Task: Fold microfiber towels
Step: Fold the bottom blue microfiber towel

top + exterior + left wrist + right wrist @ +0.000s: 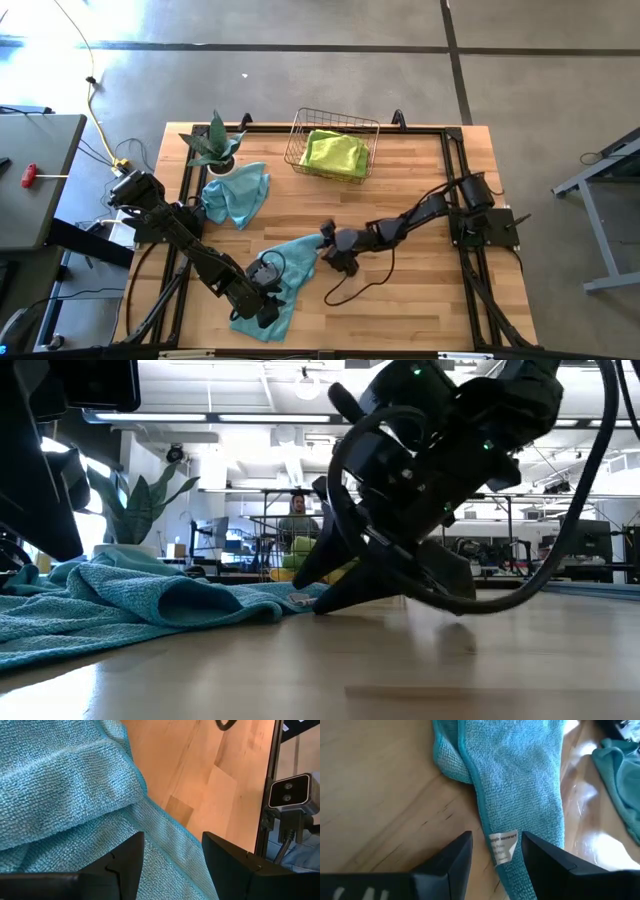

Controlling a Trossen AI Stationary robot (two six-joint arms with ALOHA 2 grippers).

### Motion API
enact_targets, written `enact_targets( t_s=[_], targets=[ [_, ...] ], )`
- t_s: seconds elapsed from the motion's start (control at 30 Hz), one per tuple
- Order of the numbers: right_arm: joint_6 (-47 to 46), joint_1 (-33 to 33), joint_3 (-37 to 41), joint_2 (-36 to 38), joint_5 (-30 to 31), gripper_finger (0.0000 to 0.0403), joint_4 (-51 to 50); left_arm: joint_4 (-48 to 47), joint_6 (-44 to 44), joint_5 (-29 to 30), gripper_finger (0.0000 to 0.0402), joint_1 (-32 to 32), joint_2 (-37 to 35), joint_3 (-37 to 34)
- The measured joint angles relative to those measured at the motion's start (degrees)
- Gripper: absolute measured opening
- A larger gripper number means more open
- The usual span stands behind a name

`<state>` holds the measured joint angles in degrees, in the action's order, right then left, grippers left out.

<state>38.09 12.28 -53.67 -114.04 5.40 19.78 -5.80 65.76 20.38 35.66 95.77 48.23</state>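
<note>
On desk, both end effectors (268, 308) (327, 246) lowered, released, straddling teal towel (290, 270) edges; far off, basket (334, 144) holding green towel (334, 153).

Light wooden slatted table (420, 290) bearing two crumpled teal microfiber towels (285, 280) (237, 196), wire basket (334, 145), and potted spiky green plant (214, 146).

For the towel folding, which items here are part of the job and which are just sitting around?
Job: teal towel between left gripper and right gripper; second teal towel; lime green towel in wire basket.
Bystanders: potted plant; red-handled tool.
</note>
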Motion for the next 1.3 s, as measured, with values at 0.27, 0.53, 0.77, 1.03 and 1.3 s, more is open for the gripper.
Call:
enact_targets(
  t_s=[0.27, 0.53, 0.77, 1.03, 1.3],
  targets=[
    [-4.7, -3.4, -1.51, -0.07, -3.41, 0.0167, -1.84, -0.03, -1.9, 0.38, 0.0191, -0.02, 0.0, 0.0],
    [-11.61, -5.71, -1.66, 0.04, -4.11, 0.0132, -4.94, -0.07, -2.75, 0.42, 0.0191, -0.04, 0.0, 0.0],
    [-18.43, -5.79, -1.59, 0.02, -7.3, 0.0041, -6.5, -0.08, -2.96, 0.42, 0.0191, -0.04, 0.0, 0.0],
    [-24.38, -5.64, -1.37, 0.93, -9.96, 0.0007, -7.27, 0.02, -2.95, 0.42, 0.0191, -0.04, 0.0, 0.0],
    [-42.22, -5.55, -1.27, 7.97, -15.56, 0.0001, -10.99, 5.46, -15.16, 8.11, 0.019, -0.04, 0.0, 0.0]
  ],
)
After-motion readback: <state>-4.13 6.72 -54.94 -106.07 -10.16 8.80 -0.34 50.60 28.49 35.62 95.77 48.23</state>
